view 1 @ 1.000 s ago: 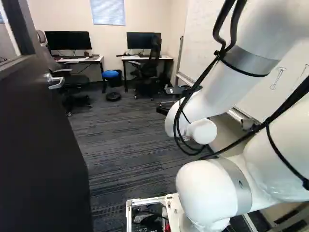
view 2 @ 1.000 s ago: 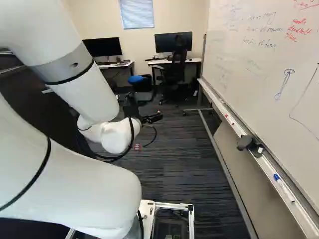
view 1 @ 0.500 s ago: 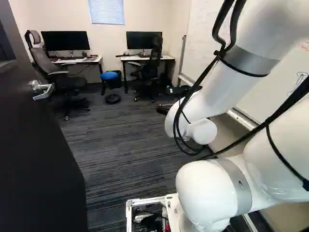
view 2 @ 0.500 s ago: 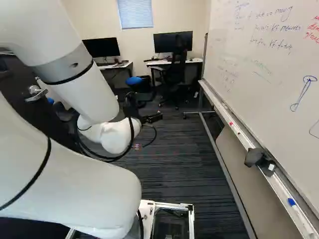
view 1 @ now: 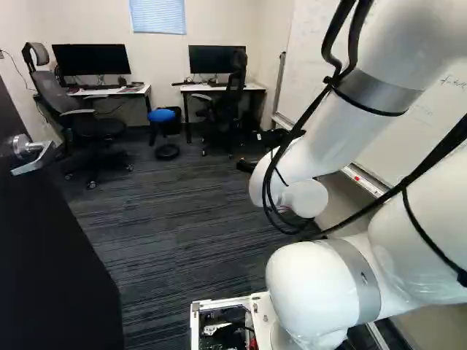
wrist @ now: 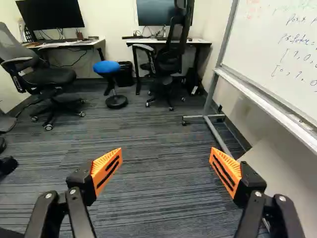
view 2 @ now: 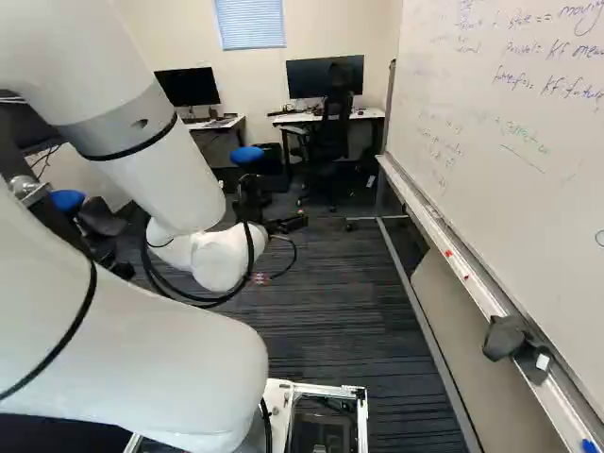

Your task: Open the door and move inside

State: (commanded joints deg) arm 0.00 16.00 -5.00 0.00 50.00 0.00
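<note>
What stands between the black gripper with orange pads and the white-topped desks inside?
Close ahead of the gripper, nothing visible but striped grey carpet. Farther in, a round blue-topped stool and a black office chair stand by the desks.

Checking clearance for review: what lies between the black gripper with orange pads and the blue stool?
Only dark striped carpet lies between gripper and stool, in the wrist view.

Left base view: door point(view 1: 58, 255), left; whiteboard point(view 1: 310, 51), right; tabletops point(view 1: 201, 88), two, beyond, monitor point(view 1: 91, 60) on each; stool point(view 1: 162, 115), before their gap.
</note>
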